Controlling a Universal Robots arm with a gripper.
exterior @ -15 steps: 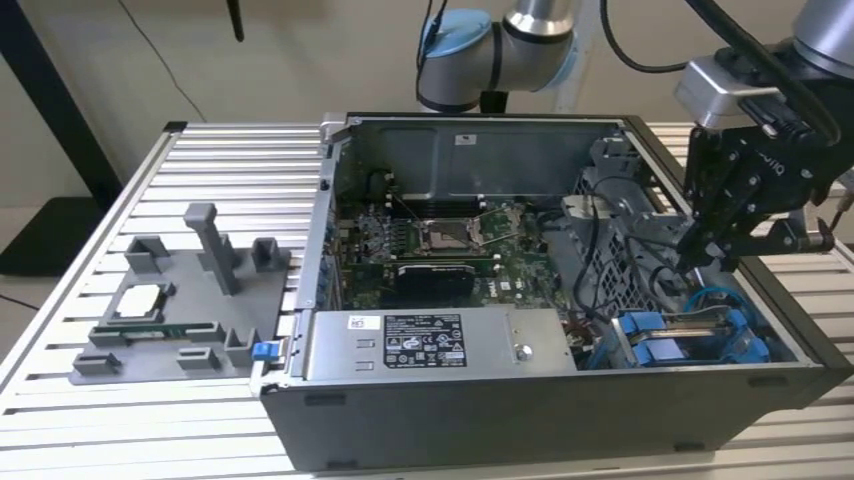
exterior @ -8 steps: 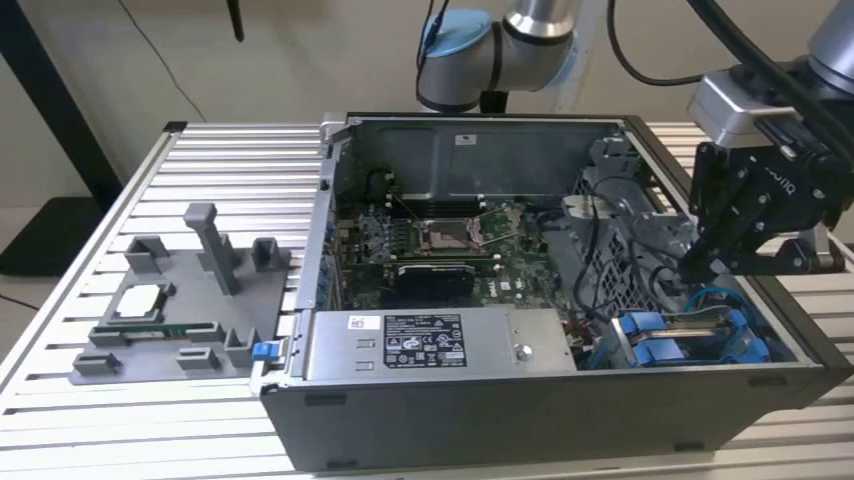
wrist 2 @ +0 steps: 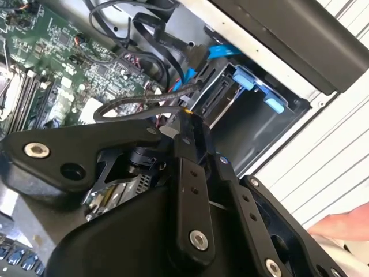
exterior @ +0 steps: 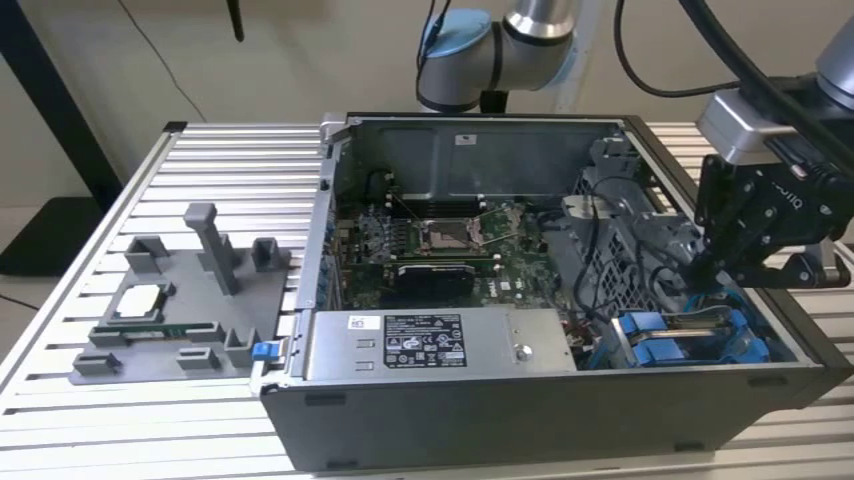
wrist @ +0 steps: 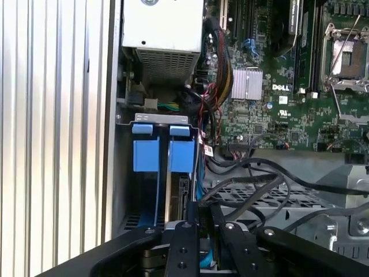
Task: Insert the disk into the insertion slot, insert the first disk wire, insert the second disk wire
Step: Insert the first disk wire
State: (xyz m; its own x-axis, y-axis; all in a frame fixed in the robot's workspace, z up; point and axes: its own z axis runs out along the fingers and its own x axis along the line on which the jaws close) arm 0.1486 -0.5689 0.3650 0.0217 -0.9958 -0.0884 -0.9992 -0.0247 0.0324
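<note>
- The gripper (wrist 2: 189, 121) has its jaws clenched on the plug end of a black disk wire (wrist 2: 138, 103), right by the insertion slot (wrist: 161, 118).
- The disk (wrist: 183, 196) already sits in that slot, beside the blue carrier tabs (wrist: 146, 154).
- To do it well, square the plug to the disk's port and press straight, clear of neighbouring cables.
- The wire looks thin and springy, the slot is grey sheet metal, and the tabs are smooth plastic.
</note>
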